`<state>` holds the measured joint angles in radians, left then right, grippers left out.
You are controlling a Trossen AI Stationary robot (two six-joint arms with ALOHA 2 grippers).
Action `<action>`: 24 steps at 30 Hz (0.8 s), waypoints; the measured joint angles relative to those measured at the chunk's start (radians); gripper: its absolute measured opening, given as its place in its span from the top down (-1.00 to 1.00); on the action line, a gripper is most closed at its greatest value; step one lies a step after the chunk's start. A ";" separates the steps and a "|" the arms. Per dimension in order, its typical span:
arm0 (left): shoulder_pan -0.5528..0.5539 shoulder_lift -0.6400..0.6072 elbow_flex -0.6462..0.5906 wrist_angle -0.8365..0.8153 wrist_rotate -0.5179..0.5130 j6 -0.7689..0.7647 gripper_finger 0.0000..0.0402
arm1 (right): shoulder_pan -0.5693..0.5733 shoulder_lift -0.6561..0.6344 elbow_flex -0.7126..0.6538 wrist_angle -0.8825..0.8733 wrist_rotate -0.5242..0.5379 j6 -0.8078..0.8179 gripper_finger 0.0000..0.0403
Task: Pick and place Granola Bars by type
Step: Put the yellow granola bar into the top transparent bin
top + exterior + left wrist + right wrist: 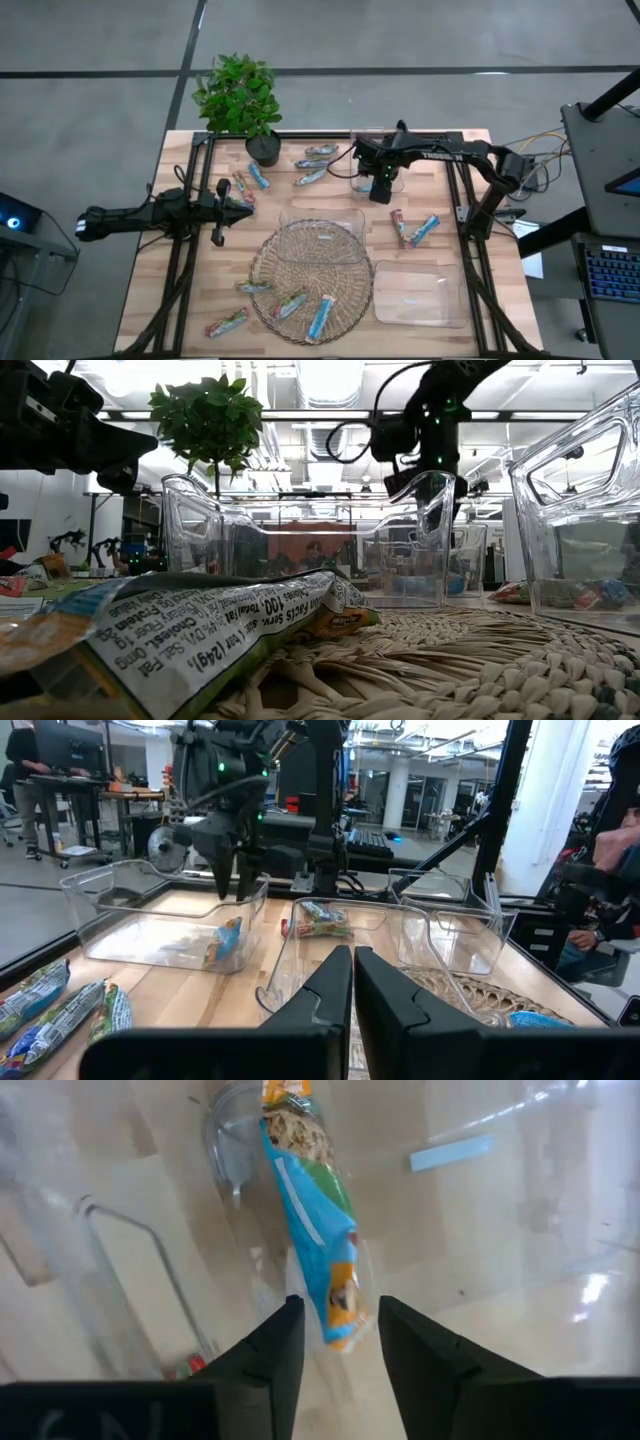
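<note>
Releasing a blue bar [318, 1230] into the tray [362, 160] at the tabletop's far edge
Right tool [338, 1342] spread, bar slipping out; best lift straight up, clear of the tray wall. Left tool [352, 982] pressed together, waiting near the left edge

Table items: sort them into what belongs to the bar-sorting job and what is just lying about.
Job:
- granola bars
- bar under the right gripper, jaws parted
- clear trays

Lying about:
- potted plant
- wicker mat
- left gripper, idle

Potted plant [240, 100] at table's [470, 340] back edge, wicker mat [310, 270] front centre
</note>
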<state>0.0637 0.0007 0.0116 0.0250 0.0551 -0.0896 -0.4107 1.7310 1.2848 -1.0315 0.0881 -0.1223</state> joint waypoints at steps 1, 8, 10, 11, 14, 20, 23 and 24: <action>0.000 0.000 0.000 0.000 0.000 0.000 1.00 | 0.000 -0.002 0.017 -0.019 0.010 -0.011 0.37; 0.000 0.000 0.000 0.000 0.000 0.000 1.00 | -0.003 -0.009 0.167 -0.111 0.072 -0.127 0.32; 0.000 0.000 0.000 0.000 0.000 0.000 1.00 | -0.004 -0.010 0.214 -0.121 0.073 -0.161 0.31; 0.000 0.000 0.000 0.000 0.000 0.000 1.00 | -0.004 -0.010 0.236 -0.122 0.073 -0.177 0.30; 0.000 0.000 0.000 0.000 0.000 0.000 1.00 | -0.003 -0.010 0.293 -0.128 0.072 -0.221 0.28; 0.000 0.000 0.000 0.000 0.000 0.000 1.00 | -0.001 -0.010 0.405 -0.162 0.072 -0.267 0.15; 0.000 0.000 0.000 0.000 0.000 0.000 1.00 | 0.001 -0.011 0.462 -0.204 0.071 -0.269 0.03; 0.000 0.000 0.000 0.000 0.000 0.000 1.00 | 0.001 -0.011 0.478 -0.220 0.070 -0.265 -0.01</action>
<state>0.0639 0.0008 0.0116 0.0250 0.0551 -0.0898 -0.4095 1.7199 1.7629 -1.2514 0.1581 -0.3874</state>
